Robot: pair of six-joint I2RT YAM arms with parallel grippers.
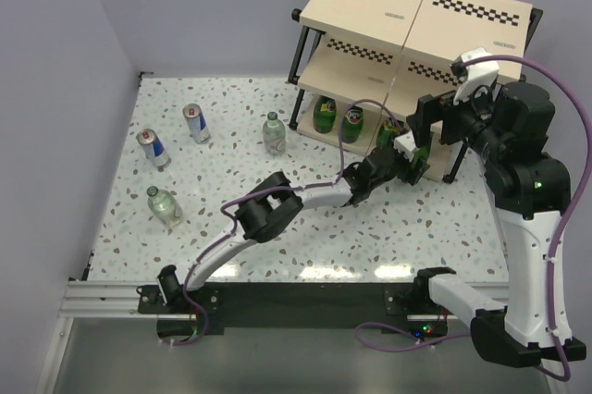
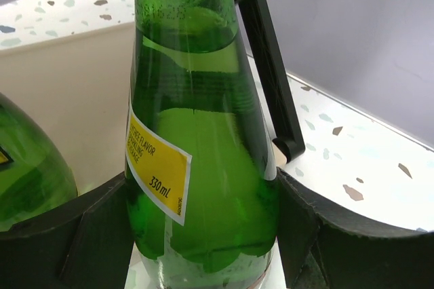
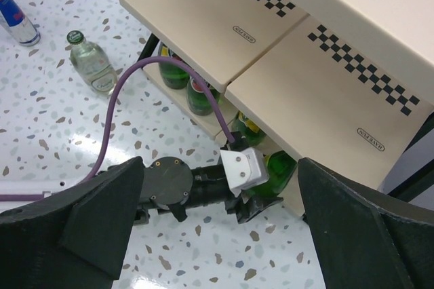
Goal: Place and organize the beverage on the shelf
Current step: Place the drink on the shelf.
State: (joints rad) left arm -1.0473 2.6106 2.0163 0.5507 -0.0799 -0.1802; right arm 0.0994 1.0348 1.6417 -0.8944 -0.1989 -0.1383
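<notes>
We see a three-tier shelf of pale beige wooden boards, each marked with a black checkered strip, on a black metal tube frame. The tabletop is white terrazzo flecked with grey and brown. Close to the left wrist camera, a tall glass bottle is deep green, its label yellow with black print and a white edge. The slim metal cans are blue and silver with red marks. The clear glass bottles have green caps. Both arms are white and black, trailing purple cables. The walls are pale lilac.
</notes>
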